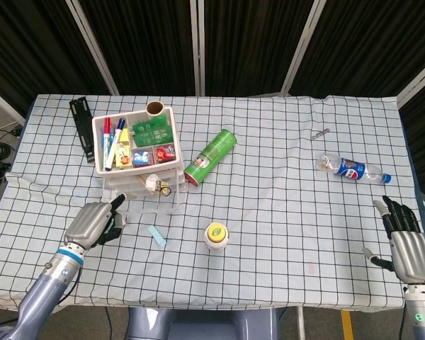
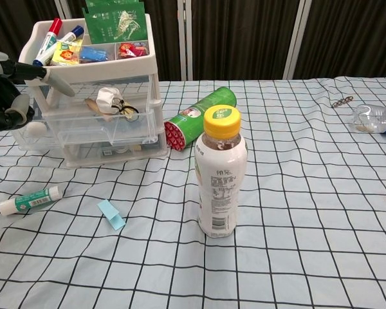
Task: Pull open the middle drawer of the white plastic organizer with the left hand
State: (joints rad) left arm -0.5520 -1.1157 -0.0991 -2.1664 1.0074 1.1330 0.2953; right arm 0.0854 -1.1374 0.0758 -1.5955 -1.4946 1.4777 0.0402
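**Middle drawer stands partly out, left hand at its corner**

The clear middle drawer (image 2: 90,125) of the white plastic organizer (image 2: 96,77) sticks out from the stack toward the table's near-left side, slightly skewed. Through its walls a wooden stick, a white wad and a dark ring show, but the smaller bits are hard to make out. The drawer below is too murky to read. The organizer sits at the rear left of the checked tablecloth (image 1: 269,212), its top tray crowded with markers (image 2: 48,32), green packets (image 2: 116,19) and small colourful packs.

The left hand (image 1: 93,222) is at the drawer's front-left corner, one finger stretched above the open drawer and the rest curled; the chest view cuts most of it off at the frame edge, so whether it truly grips the drawer cannot be told. The right hand (image 1: 409,246) hovers near the table's near-right edge, fingers spread, holding nothing.

Just in front of the organizer lie a white-and-green tube (image 2: 29,199) and a small pale-blue piece (image 2: 110,214). A green cylindrical can (image 1: 211,156) lies beside the organizer, and a yellow-capped white bottle (image 2: 221,172) stands nearer.
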